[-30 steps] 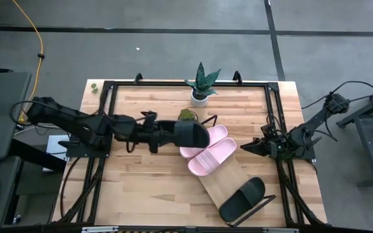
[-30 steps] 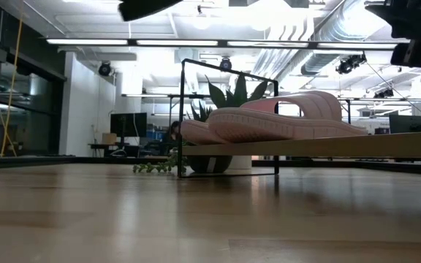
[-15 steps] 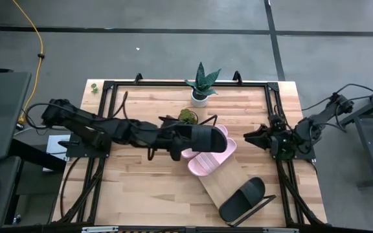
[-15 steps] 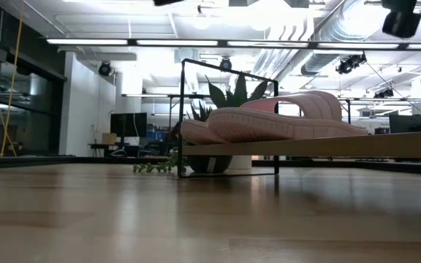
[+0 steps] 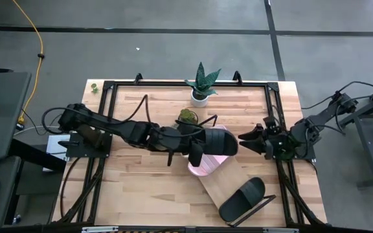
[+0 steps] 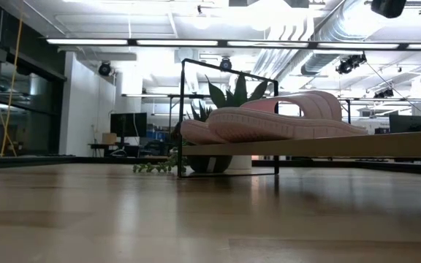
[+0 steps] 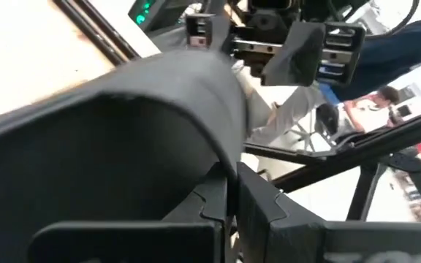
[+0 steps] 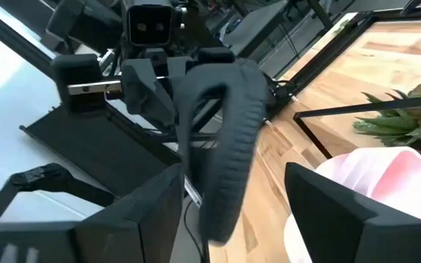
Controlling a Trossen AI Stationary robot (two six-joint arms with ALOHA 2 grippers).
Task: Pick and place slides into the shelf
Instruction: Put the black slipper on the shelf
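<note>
In the high view my left gripper [image 5: 193, 146] is shut on a black slide [image 5: 216, 140], carried above the two light pink slides [image 5: 204, 165] that lie soles down on the shelf [image 5: 222, 182], a light-wood board set slantwise on the table. A second black slide [image 5: 242, 199] lies on the shelf's near end. My right gripper [image 5: 245, 138] is open, level, just right of the carried slide and pointing at it. Seen from the right wrist, the black slide [image 8: 229, 139] stands edge-on between my open fingers [image 8: 130, 212] but farther off. The low view shows the pink slides [image 6: 269, 120] on the shelf [image 6: 327, 146]. My left gripper holds the black slide by the end nearest my left arm [image 5: 201, 144], coming level from the table's left. The slide [image 7: 123, 124] is lifted clear, above the pink slides. In the left wrist view the slide's own bulk hides where my fingers [image 7: 258, 212] meet it.
A potted spiky plant [image 5: 201, 87] stands at the table's far edge, and a small green plant [image 5: 186, 115] sits by the shelf's far end. A black tube frame [image 5: 173, 84] runs around the table. Bare wood [image 5: 135, 181] lies left of the shelf.
My left gripper has carried the black slide toward the table's right, from left of the pink slides to above them, staying at about the same height. My right gripper has risen and moved slightly toward the table's left and far side, staying open.
</note>
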